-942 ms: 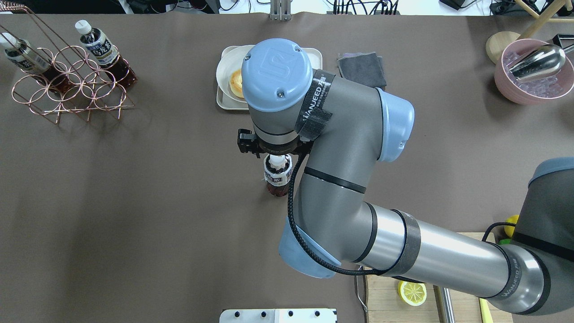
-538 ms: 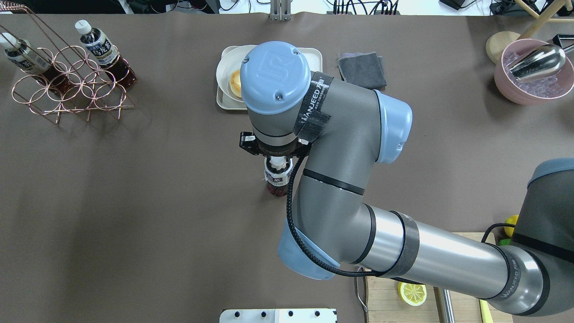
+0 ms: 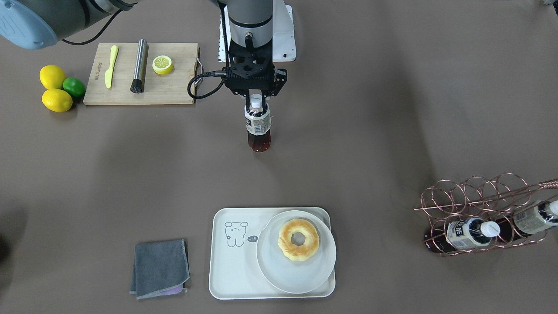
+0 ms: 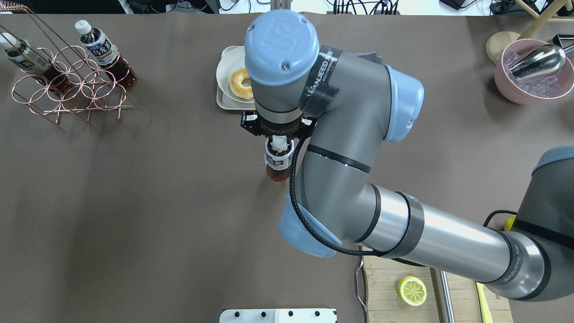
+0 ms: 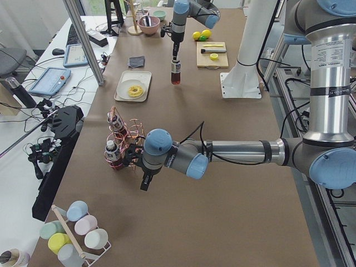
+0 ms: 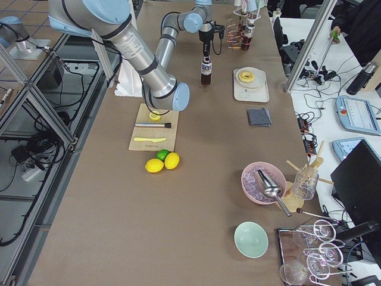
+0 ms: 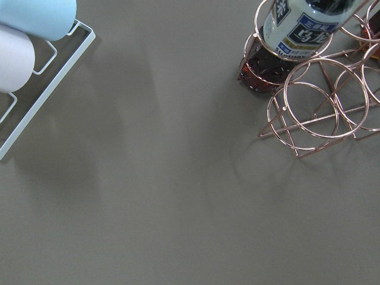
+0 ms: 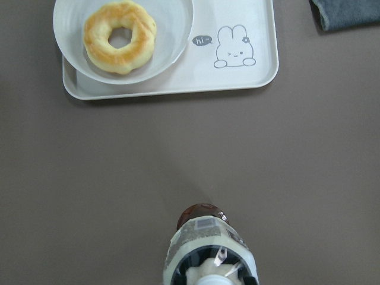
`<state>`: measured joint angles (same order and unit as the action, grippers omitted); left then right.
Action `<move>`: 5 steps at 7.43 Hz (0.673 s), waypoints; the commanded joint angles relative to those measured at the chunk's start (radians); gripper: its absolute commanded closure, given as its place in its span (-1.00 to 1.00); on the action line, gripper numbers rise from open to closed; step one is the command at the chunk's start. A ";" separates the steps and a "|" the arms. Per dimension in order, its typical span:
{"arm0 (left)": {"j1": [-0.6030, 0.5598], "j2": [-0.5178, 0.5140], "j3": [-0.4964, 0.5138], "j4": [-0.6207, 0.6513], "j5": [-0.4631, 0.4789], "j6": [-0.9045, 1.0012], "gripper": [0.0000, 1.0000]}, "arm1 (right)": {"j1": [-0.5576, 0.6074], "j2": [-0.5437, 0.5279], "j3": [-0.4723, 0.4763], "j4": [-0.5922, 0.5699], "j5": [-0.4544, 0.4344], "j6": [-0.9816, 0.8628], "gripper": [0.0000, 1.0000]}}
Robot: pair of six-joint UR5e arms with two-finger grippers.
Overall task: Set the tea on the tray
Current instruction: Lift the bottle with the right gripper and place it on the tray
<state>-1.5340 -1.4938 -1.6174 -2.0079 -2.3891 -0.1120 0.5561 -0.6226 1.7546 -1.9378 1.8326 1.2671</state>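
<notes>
My right gripper (image 3: 256, 97) is shut on the white cap of a tea bottle (image 3: 258, 126) and holds it upright, just off the brown table. The gripper (image 4: 278, 142) and bottle (image 4: 278, 163) also show in the overhead view. The bottle fills the bottom of the right wrist view (image 8: 208, 252). The cream tray (image 3: 231, 270) with a line-drawn animal lies farther from the robot, apart from the bottle, and shows in the right wrist view (image 8: 249, 74). My left gripper (image 5: 142, 187) hovers beside the copper rack; I cannot tell if it is open or shut.
A round plate (image 3: 296, 274) with a doughnut (image 3: 287, 242) covers the tray's right part. Two more tea bottles (image 4: 103, 49) lie in the copper wire rack (image 4: 71, 85). A grey cloth (image 3: 160, 268), a cutting board (image 3: 174, 87) and a pink bowl (image 4: 533, 89) are around.
My right arm has moved slightly toward the tray, carrying the tea bottle with it. The doughnut now shows beside the wrist in the overhead view.
</notes>
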 commanded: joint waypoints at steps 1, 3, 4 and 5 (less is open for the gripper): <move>0.000 0.001 0.001 -0.002 -0.002 0.000 -0.96 | 0.135 0.058 -0.038 -0.036 0.101 -0.090 1.00; 0.000 0.001 0.001 0.000 0.001 0.000 -0.96 | 0.235 0.168 -0.258 -0.035 0.164 -0.194 1.00; 0.000 0.001 0.001 0.000 0.001 0.000 -0.96 | 0.272 0.187 -0.324 -0.014 0.166 -0.254 1.00; 0.000 0.000 0.001 0.001 0.001 0.000 -0.96 | 0.309 0.190 -0.415 0.087 0.193 -0.270 1.00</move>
<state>-1.5340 -1.4927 -1.6168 -2.0080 -2.3893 -0.1120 0.7950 -0.4616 1.4917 -1.9571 1.9904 1.0595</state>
